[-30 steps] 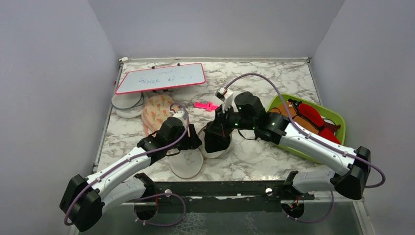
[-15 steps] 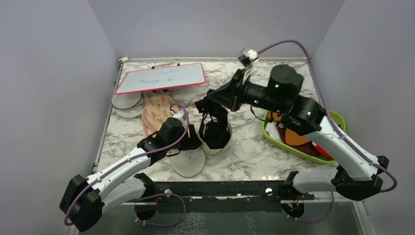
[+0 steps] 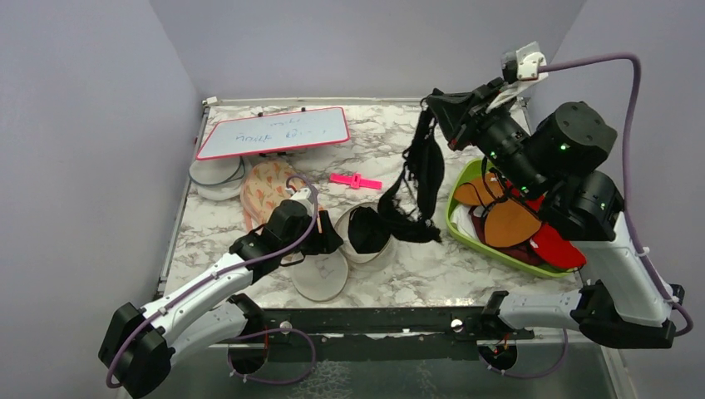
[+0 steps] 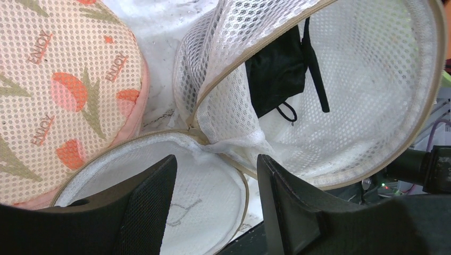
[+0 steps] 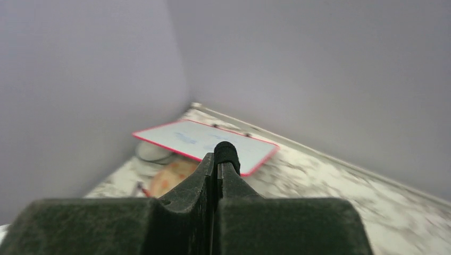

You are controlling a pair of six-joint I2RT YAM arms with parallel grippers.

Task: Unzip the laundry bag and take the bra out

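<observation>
Laundry bag unzipped, lying open in two round halves on the marble table, joined at the hinge; near half flat, mesh lining up, nothing in it; far half tipped up, with another black garment inside.

Left wrist view: black fabric and thin straps lie against the white mesh wall of the far half; beige rim runs round both halves.

Right gripper raised high over the back of the table, fingers pressed together on a bra strap; the bra hangs down from it in a long drape, its lower part in the air, out of the bag; right wrist view shows the two fingers closed flush, a dark bit at the tips.

Left gripper low at the bag's hinge, jaws spread; the near half's mesh shows between its fingers.

Green tray at right holds red, orange and brown garments, heaped.

Peach floral pouch just beside the bag, zipped; whiteboard behind it; pink clip mid-table.
</observation>
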